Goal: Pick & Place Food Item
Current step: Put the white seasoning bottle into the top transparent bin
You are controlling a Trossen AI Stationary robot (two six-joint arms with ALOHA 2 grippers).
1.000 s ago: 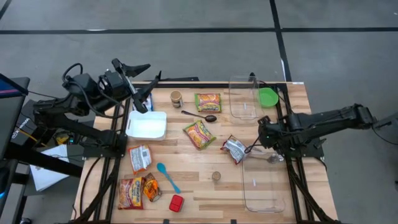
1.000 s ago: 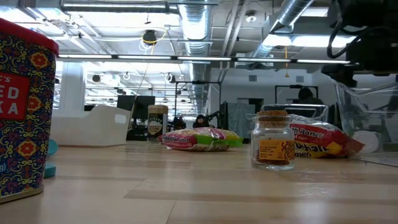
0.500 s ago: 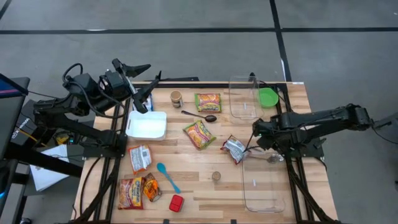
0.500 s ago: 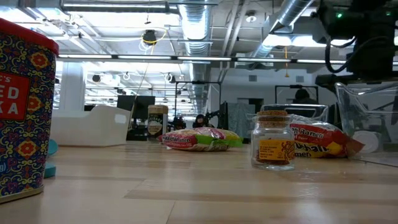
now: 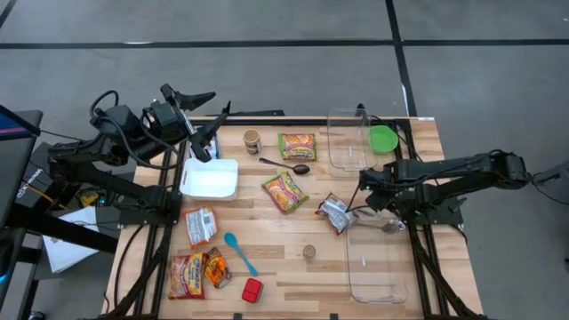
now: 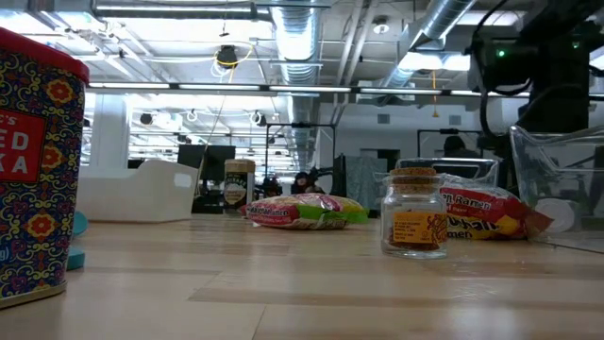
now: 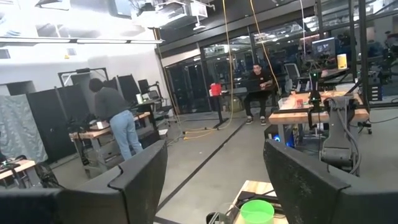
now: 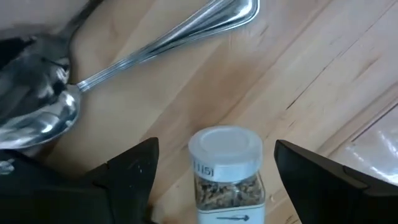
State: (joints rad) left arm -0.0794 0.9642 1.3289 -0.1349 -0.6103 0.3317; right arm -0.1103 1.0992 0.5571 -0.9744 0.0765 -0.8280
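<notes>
One small spice jar [image 8: 226,167] stands between the right gripper's [image 8: 217,171] spread, empty fingers.

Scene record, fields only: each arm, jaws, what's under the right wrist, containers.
left gripper: raised off the table's far left corner, jaws open, empty
right gripper: over the right side near the silver packet, jaws open, empty
under right wrist: white-capped jar between the jaws, untouched; metal spoon beside it
containers: white tub left; two clear bins right
table: wood
</notes>
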